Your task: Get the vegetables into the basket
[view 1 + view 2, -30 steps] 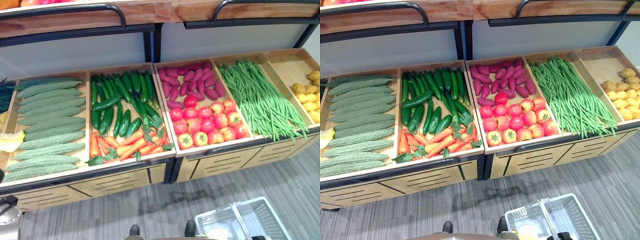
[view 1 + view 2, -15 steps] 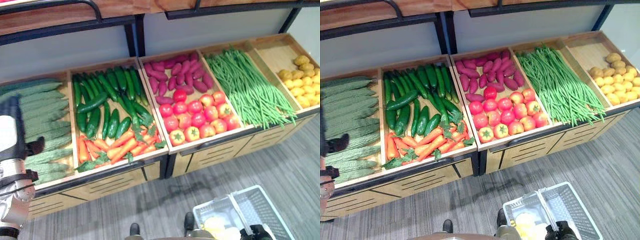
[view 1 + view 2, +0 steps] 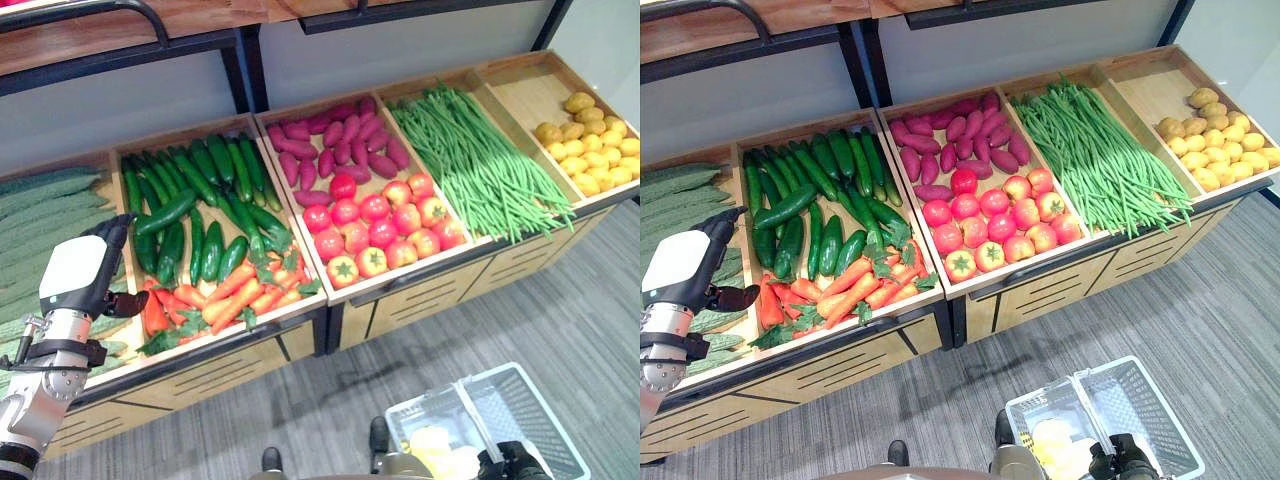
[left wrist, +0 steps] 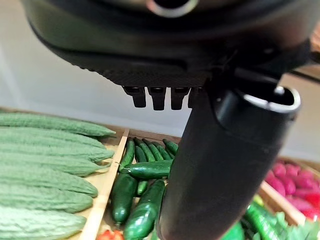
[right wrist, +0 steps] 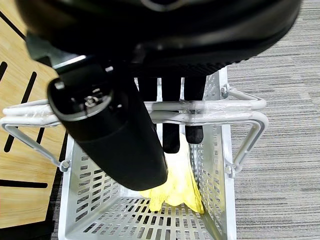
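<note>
Wooden crates hold the vegetables: bitter gourds (image 3: 40, 200), dark cucumbers (image 3: 200, 200) with carrots (image 3: 225, 295) in front of them, purple sweet potatoes (image 3: 335, 150), tomatoes (image 3: 380, 225), green beans (image 3: 480, 160) and yellow potatoes (image 3: 585, 140). My left hand (image 3: 82, 275) hovers open above the divider between the gourds and the carrots, holding nothing. Cucumbers (image 4: 145, 170) lie past its fingers. A white plastic basket (image 3: 522, 415) hangs low at the right. My right hand (image 3: 1115, 458) is shut on its handles (image 5: 210, 106). A yellow item (image 5: 175, 187) lies in the basket.
The crates slope toward me on a wooden stand with drawer-like fronts (image 3: 430, 300). A dark metal-framed upper shelf (image 3: 150, 40) runs above the crates. Grey striped carpet (image 3: 560, 300) spreads in front of the stand.
My left hand has moved from the lower left corner to the front of the cucumber and carrot crate. The camera has turned, shifting the whole shelf. The basket stays in my right hand.
</note>
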